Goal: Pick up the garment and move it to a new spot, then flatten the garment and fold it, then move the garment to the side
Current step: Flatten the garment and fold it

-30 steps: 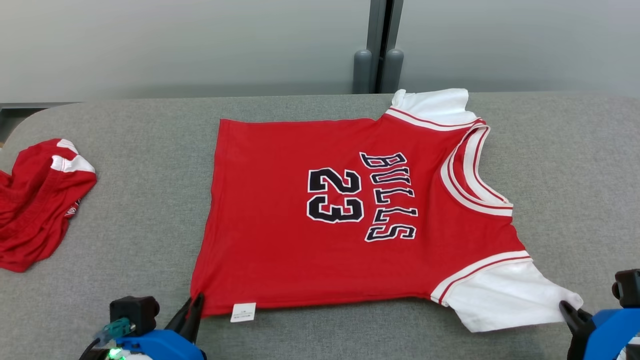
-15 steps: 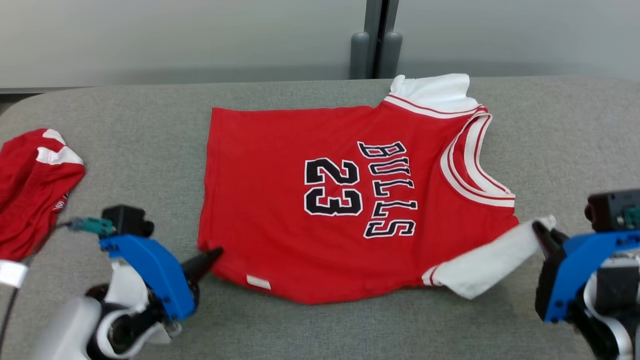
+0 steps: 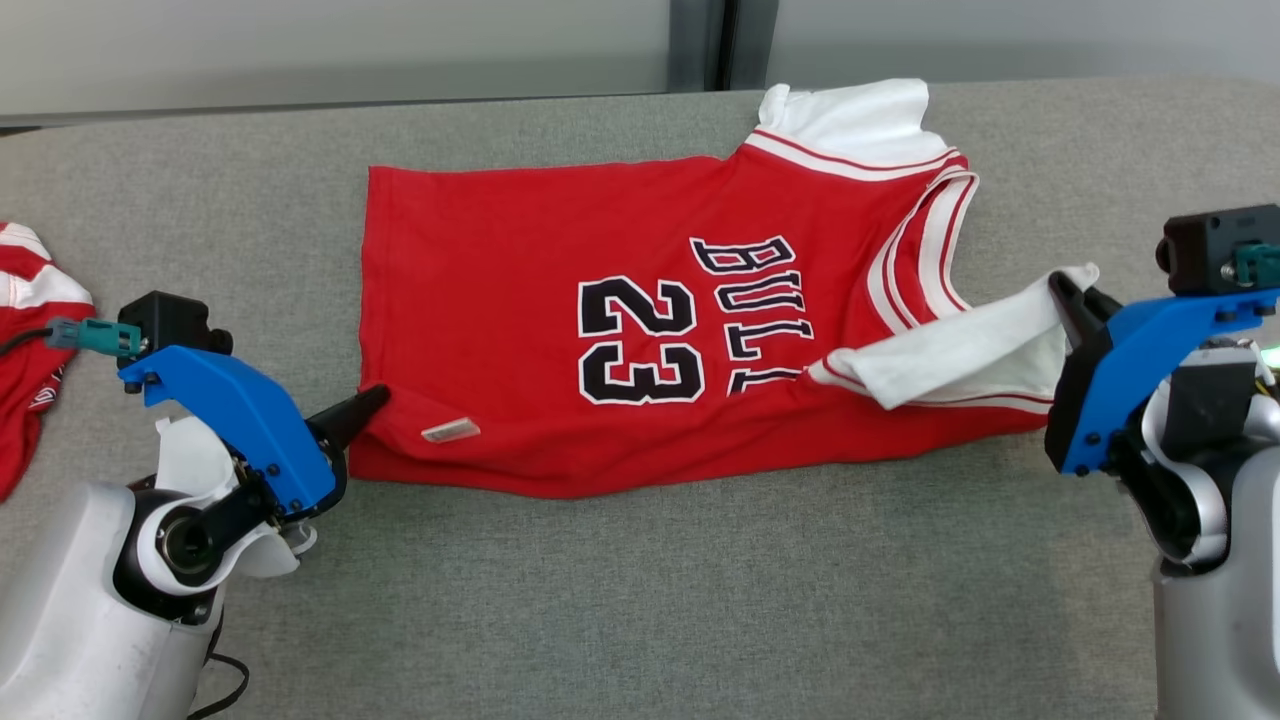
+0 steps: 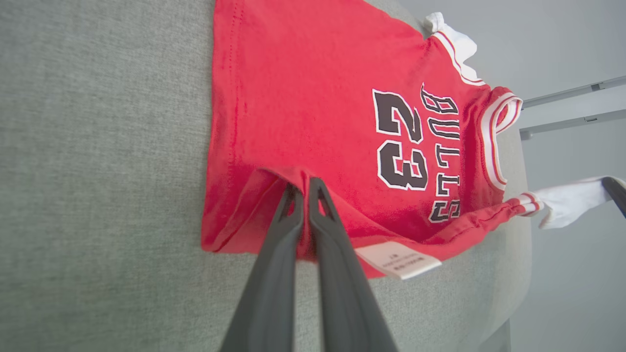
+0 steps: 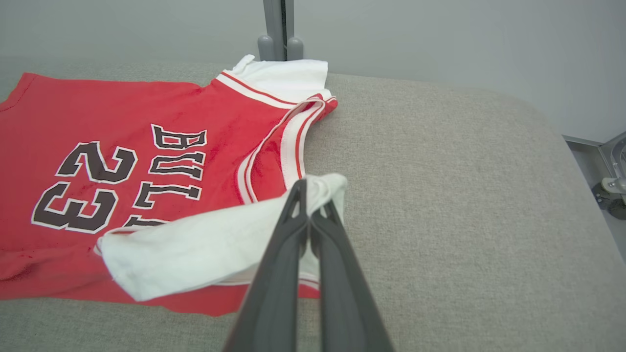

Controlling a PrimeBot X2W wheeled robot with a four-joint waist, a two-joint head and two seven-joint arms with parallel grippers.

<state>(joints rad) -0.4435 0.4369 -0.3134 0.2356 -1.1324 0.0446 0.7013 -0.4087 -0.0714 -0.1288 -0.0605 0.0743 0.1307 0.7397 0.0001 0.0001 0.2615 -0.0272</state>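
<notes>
— While the garment [image 3: 560, 300] is spread mid-frame on the surface [image 3: 640, 600], how much is done?
— Flattening looks done; folding is judged begun. Its lower-left hem corner [image 3: 390, 425] is clamped by the left hand [image 3: 372, 400], its white sleeve [image 3: 960, 355] by the right hand [image 3: 1060, 288], right of the lettering [image 3: 750, 320]. Moving aside is left.
— And by the wrist views?
— Fingers [image 4: 276, 254] shut on cloth; another red bundle [image 3: 30, 330], far left, is caught by the head view.

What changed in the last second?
The left pincer, shut on the hem corner of the jersey, and the right pincer, shut on its near sleeve, lifted the near edge and carried it toward the far edge. The far sleeve and other red garment stayed put.
</notes>
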